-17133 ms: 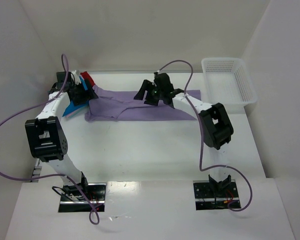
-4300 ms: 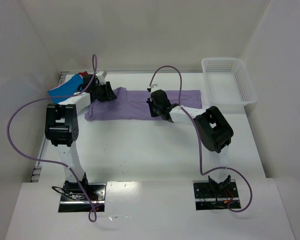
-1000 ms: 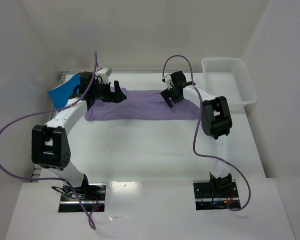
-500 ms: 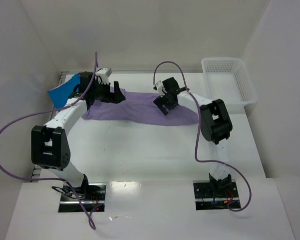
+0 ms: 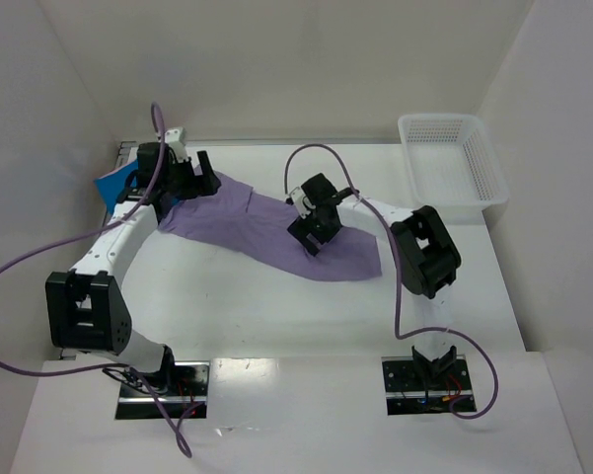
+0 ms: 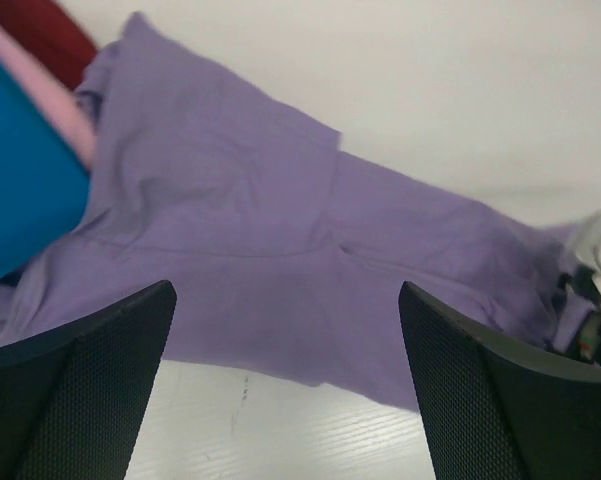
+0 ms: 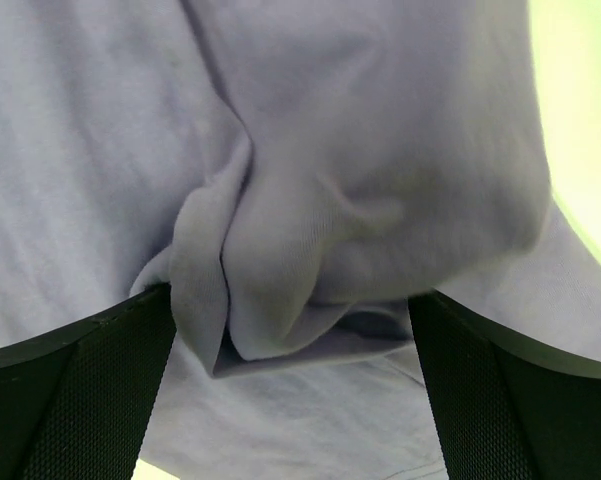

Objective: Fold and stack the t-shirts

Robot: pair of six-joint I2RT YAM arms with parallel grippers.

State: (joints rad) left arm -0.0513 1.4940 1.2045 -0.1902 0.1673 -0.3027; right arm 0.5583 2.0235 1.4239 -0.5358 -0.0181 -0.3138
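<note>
The lavender t-shirt (image 5: 261,219) lies rumpled and slanted across the table, from far left to near right. My right gripper (image 5: 311,237) sits on its middle. In the right wrist view the fingers (image 7: 100,390) stand wide apart, with a thick bunched fold of the shirt (image 7: 280,270) filling the gap of the gripper (image 7: 290,390). My left gripper (image 5: 199,185) hovers open and empty over the shirt's left end (image 6: 280,250), its midpoint (image 6: 285,400) above the hem. The folded blue shirt (image 6: 20,190), pink shirt (image 6: 50,95) and red shirt (image 6: 40,25) are stacked at the far left (image 5: 111,185).
A white mesh basket (image 5: 440,118) stands at the far right corner. White walls close in the table at the back and both sides. Purple cables loop above both arms. The right gripper shows at the right edge of the left wrist view (image 6: 598,285).
My right gripper has moved toward the near left, dragging the shirt's right part with it, so the shirt now lies diagonally. My left gripper has shifted slightly left.
</note>
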